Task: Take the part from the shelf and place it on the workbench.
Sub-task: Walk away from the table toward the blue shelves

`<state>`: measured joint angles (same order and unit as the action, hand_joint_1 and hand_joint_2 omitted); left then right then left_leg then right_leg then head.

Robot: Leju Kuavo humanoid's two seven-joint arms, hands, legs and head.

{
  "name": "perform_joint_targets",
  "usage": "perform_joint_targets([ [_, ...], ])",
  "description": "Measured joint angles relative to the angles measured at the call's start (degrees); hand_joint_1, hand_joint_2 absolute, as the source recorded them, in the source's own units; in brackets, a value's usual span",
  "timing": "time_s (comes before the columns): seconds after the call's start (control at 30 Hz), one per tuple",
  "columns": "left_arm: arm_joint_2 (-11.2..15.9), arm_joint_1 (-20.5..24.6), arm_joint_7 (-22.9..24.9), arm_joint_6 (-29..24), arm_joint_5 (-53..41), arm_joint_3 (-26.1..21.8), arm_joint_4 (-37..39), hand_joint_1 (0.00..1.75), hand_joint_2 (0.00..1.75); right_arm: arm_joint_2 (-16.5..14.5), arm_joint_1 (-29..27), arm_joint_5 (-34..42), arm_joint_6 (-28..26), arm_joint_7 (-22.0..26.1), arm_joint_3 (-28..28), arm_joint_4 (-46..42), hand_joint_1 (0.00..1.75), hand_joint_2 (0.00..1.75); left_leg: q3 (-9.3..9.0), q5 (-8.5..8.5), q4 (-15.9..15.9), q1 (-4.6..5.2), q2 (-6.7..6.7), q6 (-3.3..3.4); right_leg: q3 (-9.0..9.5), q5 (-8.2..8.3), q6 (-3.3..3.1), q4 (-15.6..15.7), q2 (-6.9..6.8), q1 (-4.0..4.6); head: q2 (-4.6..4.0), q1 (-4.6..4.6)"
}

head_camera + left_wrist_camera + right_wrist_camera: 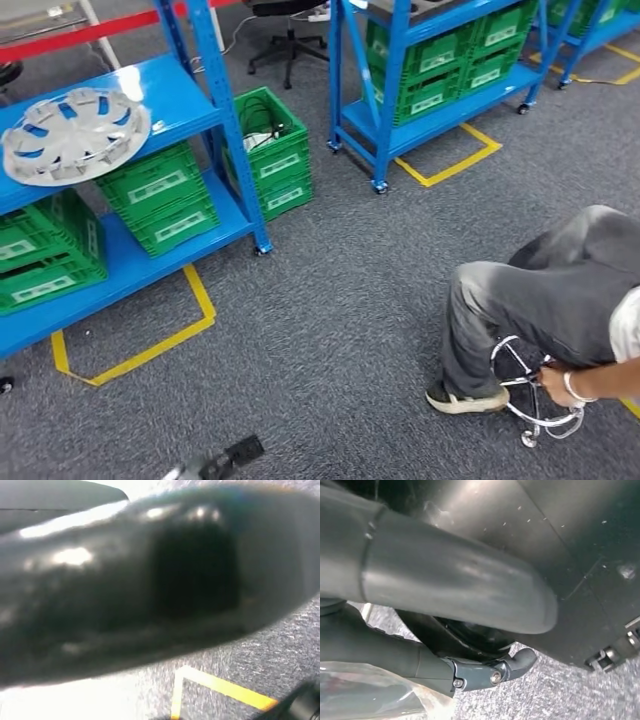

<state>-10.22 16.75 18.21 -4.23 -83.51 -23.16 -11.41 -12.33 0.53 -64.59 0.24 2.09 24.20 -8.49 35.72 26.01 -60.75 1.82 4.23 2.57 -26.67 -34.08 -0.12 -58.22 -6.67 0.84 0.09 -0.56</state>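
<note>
Glossy silver plastic part point(75, 135) on smooth blue metal shelf point(177, 100)

white labels on the green crates point(158, 195), print too small to read

Grey carpet floor point(340, 300) with yellow tape outlines point(136, 350), blue shelving racks point(219, 90), green crates point(162, 195), office chair point(290, 30)

A silver-white slotted wheel cover point(75, 135) lies on a bright blue metal shelf point(170, 95), blue showing through its slots. At 8 o'clock, green plastic crates point(45, 262) carry pale labels. The speckled grey carpet floor point(340, 300) bears yellow tape lines point(136, 352).
</note>
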Motion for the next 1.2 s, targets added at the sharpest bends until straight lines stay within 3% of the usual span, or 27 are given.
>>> perform_joint_targets([
  [0.03,0.4,1.1,0.4,1.0,0.6,-0.1,0.0,0.0,0.0,0.3,0.1,-0.3,0.6,0.1,0.0,0.0,0.0,0.0,-0.19,0.1,0.8,-0.25,-0.69,0.01,-0.08,-0.16,0.18,0.1,-0.25,0.08,0.0,-0.02],
  [0.1,1.2,2.9,0.7,2.0,1.3,-0.4,-0.1,0.0,0.0,0.7,0.3,-0.5,1.5,0.4,0.0,-0.1,0.0,0.0,-0.74,-0.13,1.9,-0.92,-2.06,0.01,-0.9,-1.29,0.59,-1.6,2.2,0.0,0.0,0.13],
  [0.17,1.6,4.2,0.8,2.3,1.5,-0.6,-0.1,0.0,0.0,0.9,0.7,-0.6,1.8,0.8,0.0,-0.1,0.0,0.0,-1.08,-0.25,2.4,-1.33,-3.33,0.07,-4.09,-3.89,1.1,-8.0,5.58,-0.36,0.0,0.32],
  [0.23,1.8,4.9,0.7,2.3,1.7,-0.9,-0.1,0.0,0.0,1.0,1.1,-0.5,1.9,1.1,0.0,-0.1,0.0,0.0,-1.2,-0.15,2.3,-1.49,-4.82,0.04,-8.11,-5.54,1.68,-14.8,6.38,-0.69,0.0,0.35],
  [0.27,1.8,5.0,0.5,2.2,1.7,-1.0,-0.1,0.0,0.0,1.1,1.3,-0.4,1.9,1.3,0.0,-0.2,0.0,0.0,-1.35,-0.07,2.3,-1.59,-5.65,-0.08,-9.12,-4.78,1.94,-15.7,6.43,-0.83,0.0,0.35],
  [0.3,1.8,4.9,0.3,2.2,1.8,-1.1,-0.1,0.0,0.0,1.2,1.4,-0.4,2.0,1.7,0.0,-0.2,0.0,0.0,-1.54,0.05,2.2,-1.75,-6.55,-0.28,-9.21,-2.89,2.21,-14.5,6.53,-1.03,0.0,0.34],
  [0.33,1.8,4.9,-0.1,2.0,1.9,-1.2,-0.1,0.0,0.0,1.6,1.3,-0.4,2.2,2.2,0.0,-0.2,0.0,0.0,-1.74,0.23,2.1,-1.95,-7.45,-0.56,-8.31,-0.16,2.49,-11.3,6.94,-1.3,0.0,0.34],
  [0.4,1.9,4.8,-1.0,1.4,2.4,-1.4,-0.1,0.0,0.0,2.4,1.1,-0.6,2.9,3.3,-0.1,-0.1,0.0,0.0,-1.71,0.56,1.5,-2.23,-9.13,-1.32,-5.99,3.23,3.05,-5.0,9.54,-1.88,0.0,0.49],
  [0.47,2.0,4.7,-1.7,0.6,3.1,-1.8,-0.1,0.0,0.0,3.2,0.7,-0.8,3.6,4.1,-0.1,-0.1,0.0,0.0,-0.94,0.45,1.0,-2.28,-10.54,-2.15,-4.69,3.04,2.75,-2.4,11.55,-2.1,0.0,0.76],
  [0.53,2.4,4.0,-2.1,0.3,3.8,-2.3,-0.1,0.0,0.0,3.8,0.6,-1.0,4.2,4.4,-0.1,-0.1,0.0,0.0,-0.33,0.17,0.9,-2.3,-11.66,-2.75,-4.18,2.75,2.02,-1.9,10.81,-2.18,0.0,0.85],
  [0.6,2.9,3.2,-2.3,0.1,4.6,-2.9,-0.1,0.0,0.0,4.4,0.6,-1.5,4.7,4.5,-0.2,-0.1,0.0,0.0,0.36,0.96,-0.6,-2.08,-9.9,-3.21,-3.77,2.75,1.6,-1.7,9.43,-2.39,0.0,0.52],
  [0.67,3.2,2.9,-2.6,0.1,5.6,-3.7,-0.1,0.0,0.0,5.2,0.4,-2.5,5.1,4.6,-0.6,-0.1,0.0,0.0,3.05,3.6,-6.3,-1.93,-6.33,-3.68,-3.33,2.46,1.01,-1.6,7.62,-2.33,0.0,0.04],
  [0.7,3.5,2.7,-2.8,0.1,6.2,-4.1,-0.1,0.0,0.0,5.7,0.3,-3.1,5.4,4.8,-0.9,-0.1,0.0,0.0,5.02,5.1,-10.3,-2.0,-5.28,-3.86,-3.18,2.26,0.74,-1.6,6.63,-2.22,0.0,-0.14],
  [0.77,4.1,2.0,-3.2,0.2,7.5,-5.2,-0.1,0.0,0.0,7.2,0.1,-4.3,6.2,5.6,-1.6,-0.1,0.0,0.0,7.57,5.99,-15.2,-2.1,-4.67,-3.87,-2.83,1.86,0.42,-1.6,4.92,-2.05,0.0,-0.15],
  [0.8,4.6,1.5,-3.4,0.2,8.1,-5.7,-0.1,0.0,0.0,7.9,0.1,-4.9,6.5,6.2,-2.1,-0.1,0.0,0.0,7.49,4.82,-14.7,-2.08,-4.56,-3.69,-2.56,1.64,0.36,-1.6,4.19,-1.97,0.0,-0.17],
  [0.83,5.2,1.2,-3.6,0.3,8.7,-6.3,-0.1,0.0,0.0,8.5,0.1,-5.4,6.7,6.7,-2.6,-0.1,0.0,0.0,6.38,2.77,-12.0,-1.99,-4.3,-3.35,-2.2,1.37,0.34,-1.6,3.48,-1.87,0.0,-0.17],
  [0.9,6.4,0.9,-4.0,0.3,9.4,-7.4,-0.1,0.0,0.0,9.3,0.1,-6.4,7.0,7.4,-3.6,-0.2,0.0,0.0,3.13,-0.71,-4.8,-1.27,-2.06,-2.27,-1.68,0.73,0.43,-1.4,2.13,-1.55,0.0,-0.2],
  [0.97,7.5,0.8,-4.2,0.2,9.8,-8.2,-0.1,0.0,0.0,9.8,0.1,-7.1,7.3,7.5,-4.6,-0.2,0.0,0.0,1.21,-1.06,-0.7,-0.52,-0.11,-1.48,-1.48,0.22,0.7,-1.1,0.8,-1.21,0.0,-0.22],
  [1.03,8.5,0.4,-4.2,0.1,9.9,-8.9,-0.1,0.0,0.0,10.3,0.4,-7.5,7.5,7.6,-5.3,-0.2,0.0,0.0,0.84,-0.49,0.3,-0.45,-0.75,-1.26,-0.82,-0.03,1.06,-0.6,-0.53,-0.97,0.0,-0.3],
  [1.07,8.9,0.1,-4.2,0.1,9.9,-9.2,-0.1,0.0,0.0,10.4,0.5,-7.6,7.5,7.6,-5.6,-0.3,0.0,0.0,0.61,-0.58,0.7,-0.63,-1.38,-1.13,-0.41,-0.31,1.27,-0.5,-0.33,-0.93,0.0,-0.29],
  [1.13,9.4,-0.1,-4.2,0.1,9.9,-9.6,-0.1,0.0,0.0,10.8,0.5,-7.7,7.5,7.6,-6.1,-0.4,0.0,0.0,0.07,-0.81,1.5,-1.15,-2.76,-0.74,-1.2,-2.08,1.64,-3.1,2.42,-0.98,0.0,-0.09],
  [1.2,9.6,0.0,-4.2,0.0,9.6,-9.8,-0.1,0.0,0.0,11.0,0.4,-7.4,7.6,7.7,-6.3,-0.4,0.0,0.0,-0.11,-0.85,1.7,-1.41,-4.19,-0.41,-5.13,-5.06,1.87,-10.2,5.68,-1.11,0.0,0.07],
])
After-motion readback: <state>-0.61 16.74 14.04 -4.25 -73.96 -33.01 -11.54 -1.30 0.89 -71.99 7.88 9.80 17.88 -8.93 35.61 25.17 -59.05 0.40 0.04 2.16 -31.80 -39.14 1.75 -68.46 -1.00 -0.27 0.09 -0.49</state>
